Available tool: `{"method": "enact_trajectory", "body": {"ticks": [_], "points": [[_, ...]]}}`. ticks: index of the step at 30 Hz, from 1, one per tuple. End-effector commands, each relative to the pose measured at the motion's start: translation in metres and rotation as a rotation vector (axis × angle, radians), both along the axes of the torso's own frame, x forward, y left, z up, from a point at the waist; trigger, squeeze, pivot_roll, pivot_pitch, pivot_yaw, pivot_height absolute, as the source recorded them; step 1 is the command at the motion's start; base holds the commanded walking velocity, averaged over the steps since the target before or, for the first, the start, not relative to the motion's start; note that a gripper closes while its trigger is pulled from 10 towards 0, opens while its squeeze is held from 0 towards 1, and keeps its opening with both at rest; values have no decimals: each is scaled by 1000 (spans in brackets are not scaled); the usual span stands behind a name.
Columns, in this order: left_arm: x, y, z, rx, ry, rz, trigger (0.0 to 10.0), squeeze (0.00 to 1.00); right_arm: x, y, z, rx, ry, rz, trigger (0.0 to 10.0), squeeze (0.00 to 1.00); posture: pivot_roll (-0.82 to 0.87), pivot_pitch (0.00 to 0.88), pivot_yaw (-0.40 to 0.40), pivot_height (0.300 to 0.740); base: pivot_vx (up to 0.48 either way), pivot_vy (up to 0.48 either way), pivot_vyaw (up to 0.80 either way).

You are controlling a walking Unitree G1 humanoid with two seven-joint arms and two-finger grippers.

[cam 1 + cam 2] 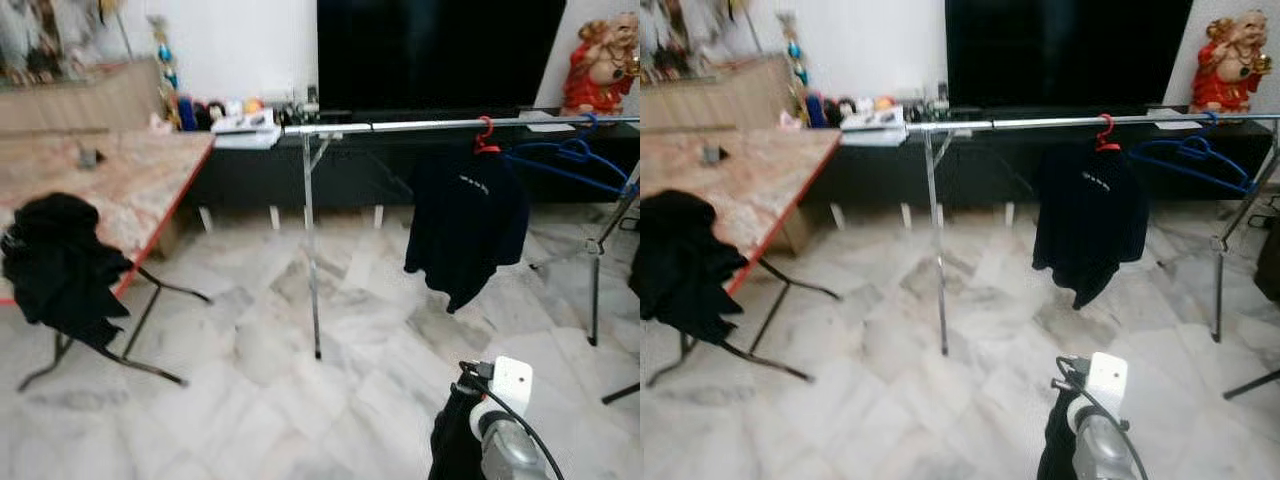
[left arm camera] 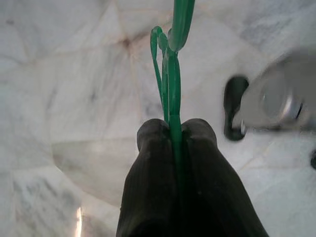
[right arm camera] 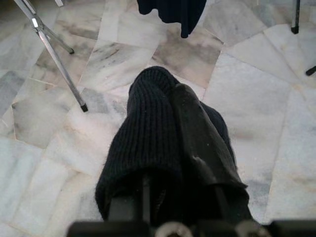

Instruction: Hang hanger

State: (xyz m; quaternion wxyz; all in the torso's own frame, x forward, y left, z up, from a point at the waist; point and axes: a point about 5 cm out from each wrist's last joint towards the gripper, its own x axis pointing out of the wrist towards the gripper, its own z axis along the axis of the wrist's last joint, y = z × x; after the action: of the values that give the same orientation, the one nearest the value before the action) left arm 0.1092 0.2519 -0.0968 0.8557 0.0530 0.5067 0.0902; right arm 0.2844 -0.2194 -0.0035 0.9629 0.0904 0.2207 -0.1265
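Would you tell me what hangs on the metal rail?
On the metal rail: a dark shirt on a red hanger, and empty blue hangers. The shirt covers the red hanger's arms.

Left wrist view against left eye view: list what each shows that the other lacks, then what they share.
Left wrist view alone: the left gripper, its black fingers shut on a green hanger.

Left eye view alone: the metal rail with a dark shirt on a red hanger, blue hangers, black clothes on the folding table, and the TV.

Both share the white marble floor and the right arm.
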Motion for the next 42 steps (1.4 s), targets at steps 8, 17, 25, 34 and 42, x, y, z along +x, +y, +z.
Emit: {"method": "enact_trajectory", "body": {"ticks": [8, 17, 25, 34, 42], "points": [[38, 1, 13, 13, -129, 13, 10000, 0, 26, 10, 27, -29, -117, 61, 10000, 0, 49, 4, 5, 740, 0, 0, 0], [92, 16, 51, 99, -409, -13, 10000, 0, 46, 18, 48, -140, -149, 154, 10000, 0, 53, 11, -7, 740, 0, 0, 0], [164, -2, 121, 64, -779, -329, 10000, 0, 75, 34, 85, -298, -207, 266, 10000, 0, 57, 8, -13, 740, 0, 0, 0], [173, -50, 136, -61, -645, -854, 10000, 0, 90, 67, 98, -467, -147, 467, 10000, 0, 71, 0, -18, 740, 0, 0, 0], [156, -81, 144, -218, -502, -1129, 10000, 0, 91, 94, 99, -528, -140, 596, 10000, 0, 74, 0, -22, 740, 0, 0, 0]]}}
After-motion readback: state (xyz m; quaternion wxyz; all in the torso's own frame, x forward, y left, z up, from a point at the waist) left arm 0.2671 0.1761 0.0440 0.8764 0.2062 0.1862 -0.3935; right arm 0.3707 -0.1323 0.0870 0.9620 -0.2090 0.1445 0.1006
